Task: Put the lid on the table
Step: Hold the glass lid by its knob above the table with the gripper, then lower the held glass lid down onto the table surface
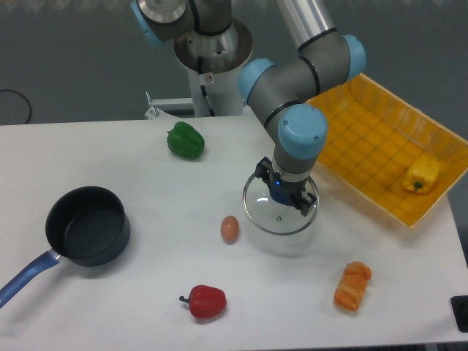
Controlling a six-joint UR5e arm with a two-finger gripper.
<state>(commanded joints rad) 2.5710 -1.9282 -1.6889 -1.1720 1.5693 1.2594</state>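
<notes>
The round glass lid (276, 218) with its thin silver rim hangs over the middle of the white table (146, 307), right of centre. It is held up above the surface, not resting on it. My gripper (281, 191) points straight down and is shut on the lid's dark blue centre knob, which its fingers mostly hide. The dark saucepan (88, 225) with a blue handle stands uncovered far to the left.
A brown egg (229, 229) lies just left of the lid. A green pepper (186, 140) sits at the back, a red pepper (205, 300) at the front, an orange pastry (352, 286) front right. The yellow tray (365, 139) at the right holds a yellow pepper (422, 174).
</notes>
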